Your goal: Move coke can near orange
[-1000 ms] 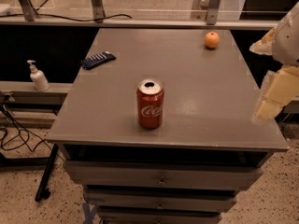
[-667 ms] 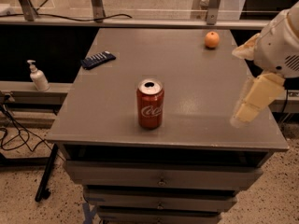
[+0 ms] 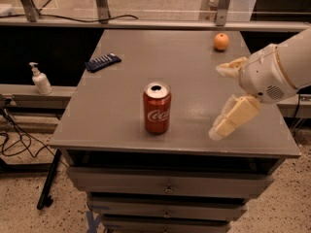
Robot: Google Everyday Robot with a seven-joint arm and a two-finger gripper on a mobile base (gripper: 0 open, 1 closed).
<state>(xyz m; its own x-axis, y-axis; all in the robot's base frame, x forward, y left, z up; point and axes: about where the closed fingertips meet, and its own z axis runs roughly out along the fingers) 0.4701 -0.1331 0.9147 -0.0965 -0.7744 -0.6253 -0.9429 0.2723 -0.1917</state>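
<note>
The coke can, red with white script and an open silver top, stands upright near the front middle of the grey table. The orange lies at the far right of the table, well apart from the can. My gripper hangs over the table's right front part, to the right of the can and not touching it. It is open and empty, with one cream finger above and the other finger lower, pointing left toward the can.
A dark blue flat object lies at the table's left back. A white pump bottle stands on a lower ledge to the left. Drawers sit under the tabletop. Cables lie on the floor at left.
My arm has moved left from the table's right edge, over the tabletop and closer to the can. The can and orange have not moved.
</note>
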